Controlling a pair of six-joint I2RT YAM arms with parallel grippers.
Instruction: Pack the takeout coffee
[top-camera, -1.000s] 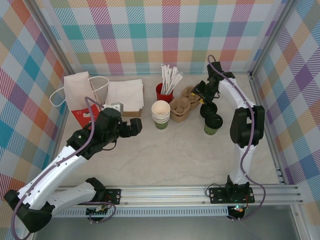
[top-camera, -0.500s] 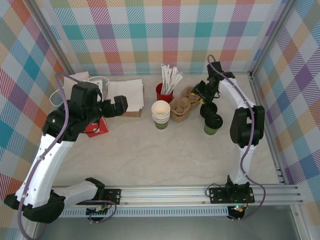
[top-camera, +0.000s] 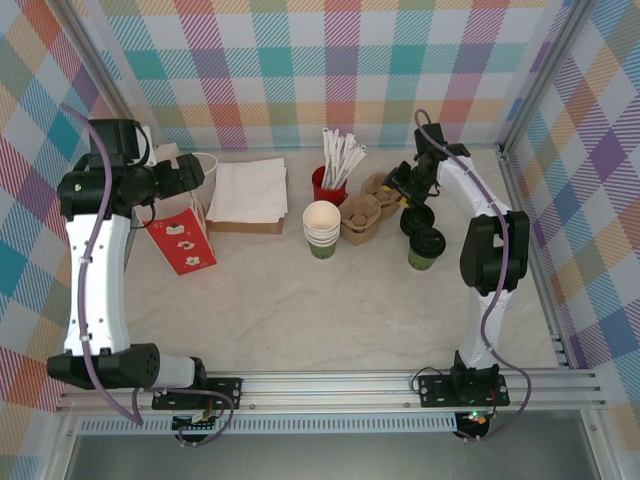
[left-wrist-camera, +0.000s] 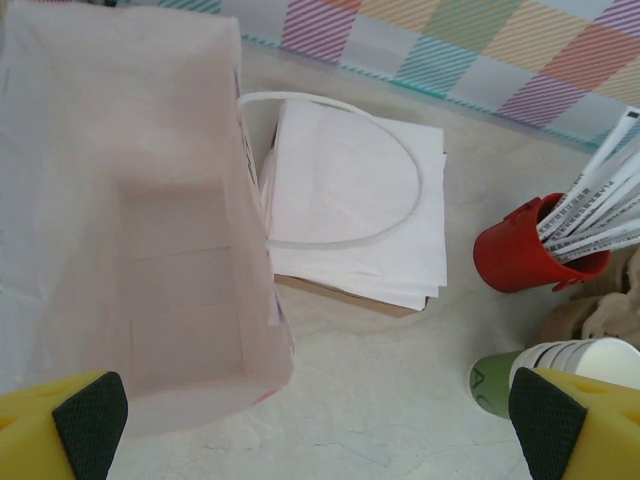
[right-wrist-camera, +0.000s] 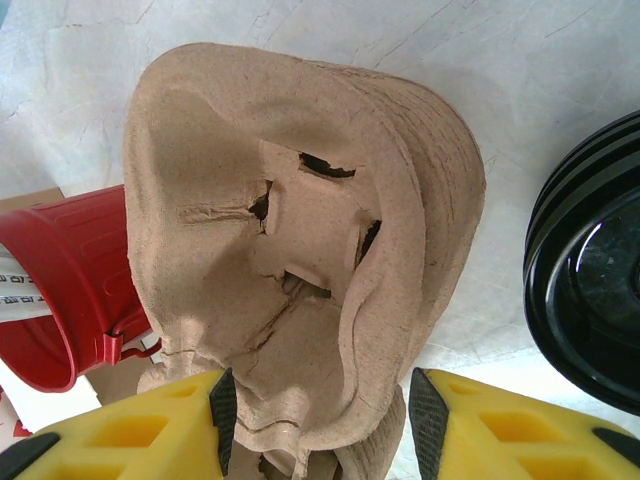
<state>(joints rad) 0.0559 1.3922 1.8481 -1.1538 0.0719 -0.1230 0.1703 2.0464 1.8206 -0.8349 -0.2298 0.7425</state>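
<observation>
Over the last second the left arm has swung off the middle of the table (top-camera: 330, 320) to the far left. It now stands nearly upright, forearm raised, wrist bent over the open paper bag (top-camera: 182, 236). The left gripper (top-camera: 186, 172) hangs above the bag's mouth, spread wide and holding nothing. From the left wrist camera, the white inside of the bag shows below, one handle (left-wrist-camera: 400, 180) drooping across the stack of napkins (top-camera: 250, 190) just to its right.

The right arm has not moved. It reaches to the far right with its elbow high, and the right gripper (top-camera: 396, 190) hangs half open over the pulp cup carrier (right-wrist-camera: 300, 230), not gripping it.

The stack of green paper cups (top-camera: 321, 228) stays where it was, mid-table, just left of the carrier and near the red cup of sticks (top-camera: 328, 185). A lidded green cup (top-camera: 425, 250) sits right of the carrier, with black lids (top-camera: 417, 220) just behind it.
</observation>
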